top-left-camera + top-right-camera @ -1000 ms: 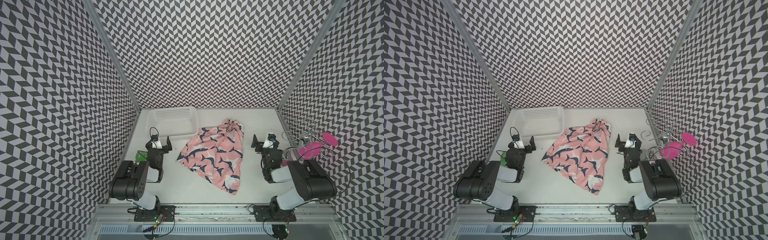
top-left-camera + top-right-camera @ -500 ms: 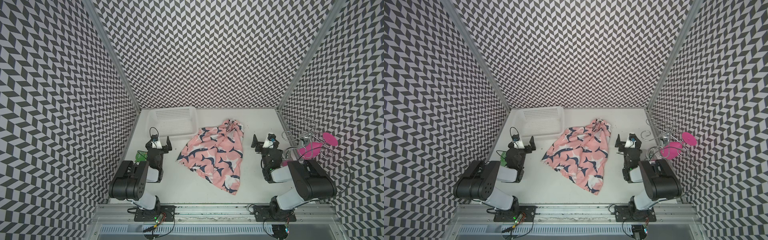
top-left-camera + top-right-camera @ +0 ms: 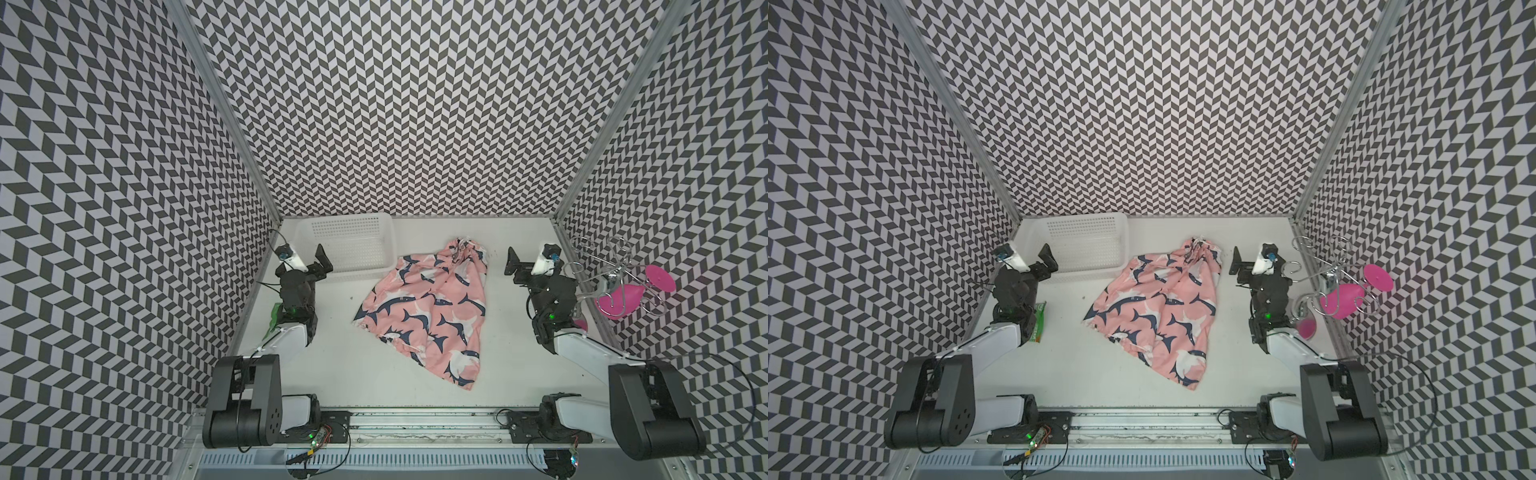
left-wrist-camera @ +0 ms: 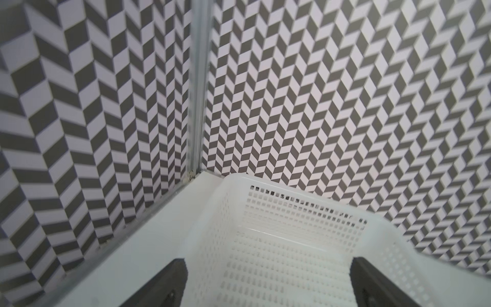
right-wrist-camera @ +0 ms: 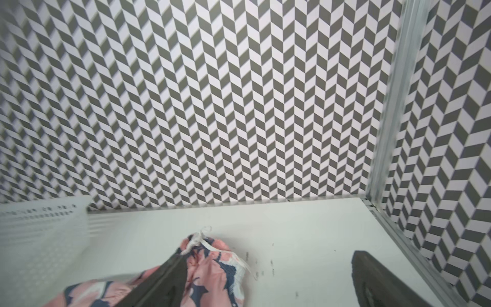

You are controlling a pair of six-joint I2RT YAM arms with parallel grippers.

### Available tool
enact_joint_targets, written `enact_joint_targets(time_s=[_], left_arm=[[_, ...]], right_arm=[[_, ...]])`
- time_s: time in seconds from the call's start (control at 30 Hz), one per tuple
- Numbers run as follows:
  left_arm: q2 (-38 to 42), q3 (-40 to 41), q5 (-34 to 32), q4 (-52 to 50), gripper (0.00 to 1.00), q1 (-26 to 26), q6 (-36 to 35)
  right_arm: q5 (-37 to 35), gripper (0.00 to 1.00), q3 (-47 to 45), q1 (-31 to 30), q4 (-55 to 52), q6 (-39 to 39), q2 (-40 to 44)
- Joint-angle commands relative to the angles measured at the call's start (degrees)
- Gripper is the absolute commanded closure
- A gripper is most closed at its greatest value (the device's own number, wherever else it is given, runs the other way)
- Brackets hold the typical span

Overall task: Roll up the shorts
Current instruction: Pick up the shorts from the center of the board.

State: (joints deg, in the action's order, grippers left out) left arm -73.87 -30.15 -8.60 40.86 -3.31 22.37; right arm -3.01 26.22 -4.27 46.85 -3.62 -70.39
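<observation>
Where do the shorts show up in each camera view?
Top view: shorts in the middle, beside the basket.
Top view: same place.
Left wrist: not in it.
Right wrist: their waistband end, in the foreground.
Shared landmark: the basket, in all four.

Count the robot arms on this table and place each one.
2. The left arm sits by the white basket, left gripper open. The right arm sits between the shorts and the wire rack, right gripper open. None appears hidden.
</observation>
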Motion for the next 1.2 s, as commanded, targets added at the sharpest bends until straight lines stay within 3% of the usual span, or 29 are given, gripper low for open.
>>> enact_joint_targets(time_s=[0.0,0.07,0.1,0.13,0.17,0.23,0.37,0.53,0.7,0.87,1.17], left_arm=[[1.2,-2.5,11.5,-9.3,0.00,-4.3,19.2],[1.8,-3.9,16.2,-11.1,0.00,-4.6,20.8],[2.5,-4.9,17.1,-13.3,0.02,-4.1,20.9],[3.4,-5.8,17.8,-15.8,0.05,-3.1,20.7],[4.3,-6.4,18.4,-17.7,0.09,-2.0,20.1],[6.8,-7.5,17.9,-23.4,0.17,2.5,17.7],[11.7,-5.7,15.0,-29.9,0.26,13.3,15.8],[14.8,0.7,9.8,-33.0,0.25,28.5,15.5],[13.5,4.4,3.9,-35.1,0.25,38.1,17.1],[13.3,6.5,-5.6,-37.6,0.21,39.4,20.8],[5.2,5.9,-4.4,-36.7,0.27,36.9,22.8]], right_arm=[[3.1,0.00,3.0,0.0,-9.3,-10.9,4.0],[-0.7,0.00,5.1,0.2,-16.7,-22.1,5.5],[2.4,0.01,5.9,1.1,-17.9,-24.7,5.5],[4.3,0.00,6.3,2.0,-17.0,-24.7,5.1],[12.2,0.06,6.6,2.2,-16.5,-24.3,4.8],[20.1,0.12,8.2,2.2,-17.7,-23.2,3.5],[25.2,0.24,16.3,1.7,-33.2,-22.2,-1.5],[22.9,0.28,19.7,-2.4,-40.4,-19.4,-6.7],[23.2,0.31,22.6,-6.2,-40.6,-19.2,-12.8],[23.1,0.31,31.4,-11.6,-45.0,-19.5,-23.6],[22.1,0.31,39.8,-13.5,-47.0,-25.0,-33.8]])
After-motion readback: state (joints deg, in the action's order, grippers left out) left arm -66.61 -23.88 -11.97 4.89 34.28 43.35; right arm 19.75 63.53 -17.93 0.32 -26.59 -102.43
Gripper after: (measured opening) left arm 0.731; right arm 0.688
